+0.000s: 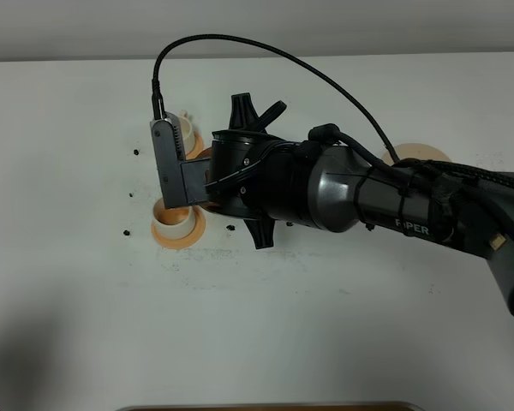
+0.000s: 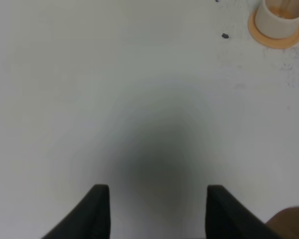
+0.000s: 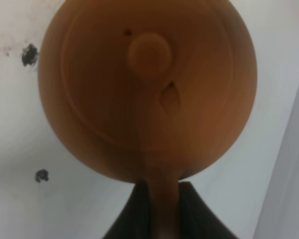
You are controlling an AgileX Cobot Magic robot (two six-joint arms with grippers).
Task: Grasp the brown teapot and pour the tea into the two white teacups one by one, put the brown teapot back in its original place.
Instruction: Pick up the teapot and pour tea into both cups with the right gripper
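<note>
1. Dark fingers (image 3: 132,219) of the right gripper (image 3: 157,201) sit closest to the right wrist camera. They are closed tight on the loop handle of the squat reddish-brown clay teapot (image 3: 149,109).
2. That teapot fills most of the right wrist view. Its knobbed lid is seated and faces the camera, so what it holds is hidden. White surface (image 1: 283,325) with small dark specks (image 3: 30,54) shows around it.
3. From the high camera, the right arm reaches across the middle and its wrist covers the teapot almost wholly. The pot sits near the two small white cylindrical teacups, the far teacup (image 1: 187,128) and the near teacup (image 1: 178,218).
4. Each cup stands on a flat round orange coaster (image 1: 158,233).
5. In the left wrist view, a single white teacup (image 2: 276,17) on its coaster holds amber tea. I cannot tell which of the two it is.
6. A pale cream round saucer (image 1: 424,154) lies partly behind the arm, well apart from the teapot.
7. The left gripper (image 2: 154,199) has its fingers (image 2: 97,214) spread wide with nothing between them, over bare surface.
</note>
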